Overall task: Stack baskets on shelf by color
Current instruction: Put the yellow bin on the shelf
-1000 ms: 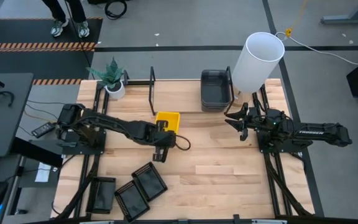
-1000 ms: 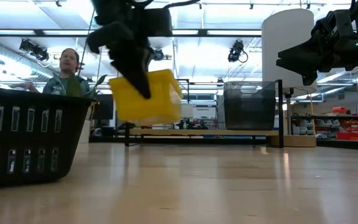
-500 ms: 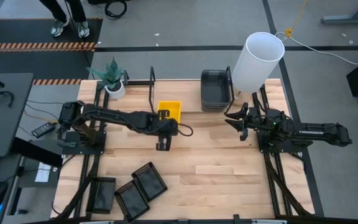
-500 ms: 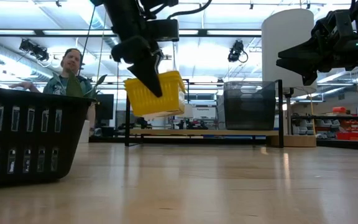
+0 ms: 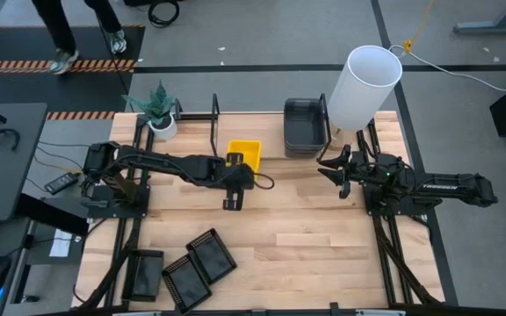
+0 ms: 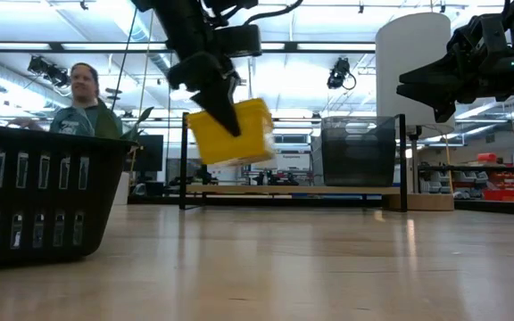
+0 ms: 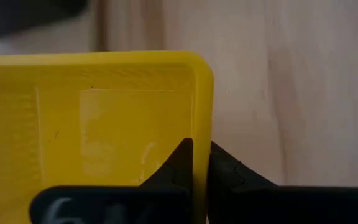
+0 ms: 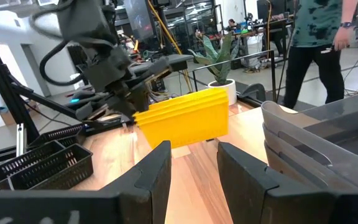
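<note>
Spanning most of the high view, the plank counter [image 5: 323,237] is noted first. At its far edge the shelf [image 5: 266,140], a light board between thin black uprights, carries a stack of smoky grey baskets [image 5: 305,125] at its right end. A tall white cylinder [image 5: 363,86] is seen beside that stack. Three black baskets [image 5: 187,270] lie loose near the counter's near-left corner.

The left gripper [image 5: 235,182] is clamped on one wall of the yellow basket [image 5: 242,158], with one finger inside and one outside, as the left wrist view shows. The basket is held in the air, clear of the counter, at the front edge of the shelf's middle section. The right gripper [image 5: 334,170] is parked above the counter's right side, fingers parted and holding nothing.

Risks, as judged:
- The hold is taken on a single thin wall, so the basket could pivot or slip.
- In the low view the basket [image 6: 230,131] is tilted, one end lower, so that end could catch the shelf board.
- A sideways drift could bring it against a black upright.

Seen from above, the yellow basket's long axis is judged to run front to back, towards the shelf, opening upward.
</note>
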